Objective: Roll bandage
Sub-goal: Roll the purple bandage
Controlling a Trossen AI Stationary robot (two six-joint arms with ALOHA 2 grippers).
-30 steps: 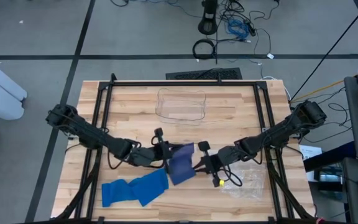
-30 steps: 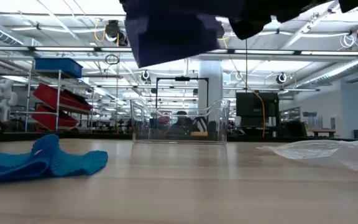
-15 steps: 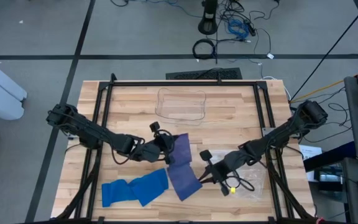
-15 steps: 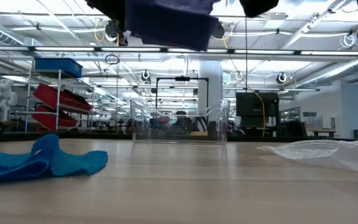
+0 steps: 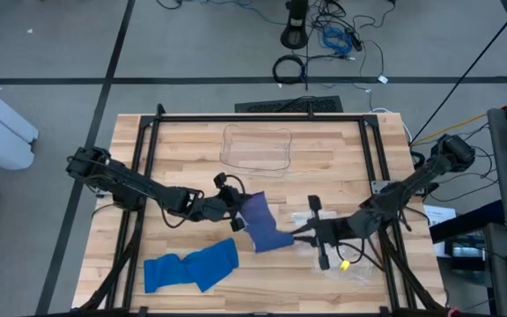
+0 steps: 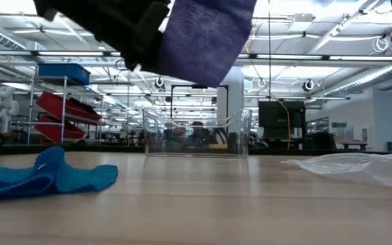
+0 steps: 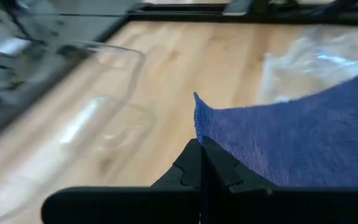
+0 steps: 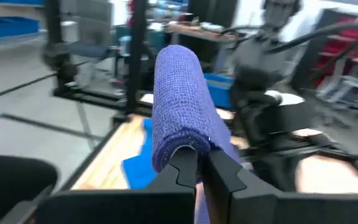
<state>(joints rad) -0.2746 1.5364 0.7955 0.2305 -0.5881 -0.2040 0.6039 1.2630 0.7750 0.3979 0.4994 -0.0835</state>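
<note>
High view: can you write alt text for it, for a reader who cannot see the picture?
Seen from above, the left gripper and right gripper, both shut, hold a dark blue bandage between them over the wooden table. A lighter blue bandage lies near the front left, an empty clear plastic bin sits at the back, and clear wrapping lies at the right.

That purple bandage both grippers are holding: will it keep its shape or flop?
Likely floppy: the purple bandage sags between the left gripper and right gripper. Probably light, since thin pinches hold it off the table. Its woven texture suggests it won't slip easily.
</note>
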